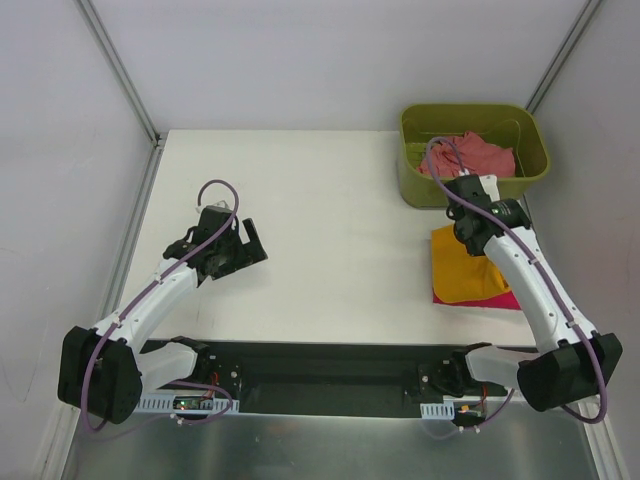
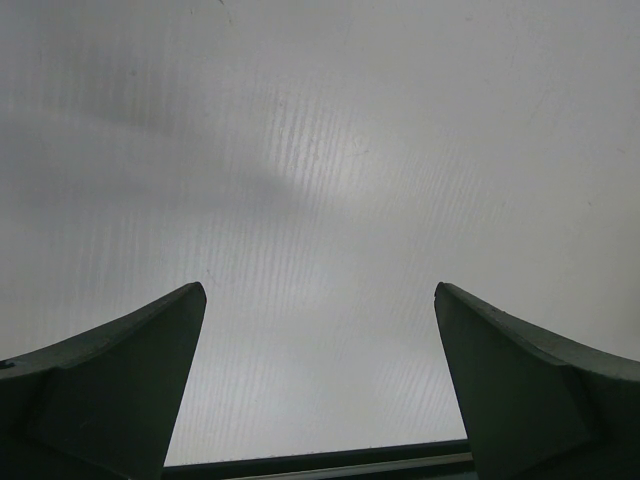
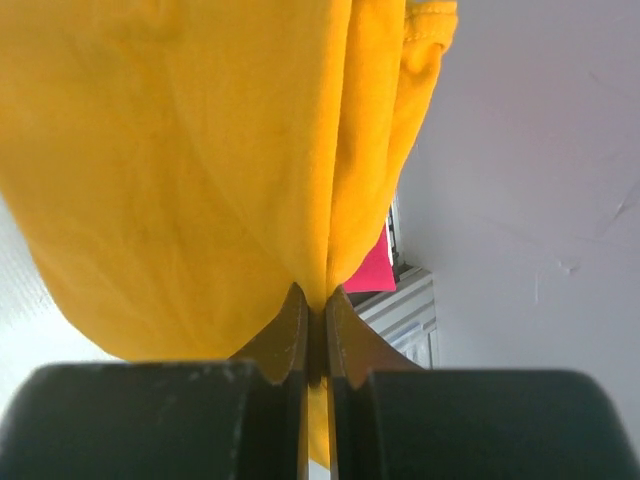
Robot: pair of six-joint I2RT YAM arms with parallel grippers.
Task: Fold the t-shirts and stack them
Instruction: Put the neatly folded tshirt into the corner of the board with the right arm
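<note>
The orange-yellow t-shirt [image 1: 462, 270] lies folded on the magenta t-shirt [image 1: 500, 299] at the right of the table. My right gripper [image 1: 468, 232] is over its far edge, shut on a fold of the orange-yellow cloth [image 3: 200, 170]; a corner of the magenta shirt [image 3: 375, 270] shows beneath. The salmon-pink t-shirt [image 1: 470, 155] lies crumpled in the olive-green bin [image 1: 472, 150]. My left gripper [image 1: 232, 250] is open and empty above the bare table at the left; in the left wrist view its fingers [image 2: 130, 380] stand wide apart.
The bin stands at the back right corner. White walls with metal posts [image 1: 118, 70] enclose the table. A black rail [image 1: 320, 370] with the arm bases runs along the near edge.
</note>
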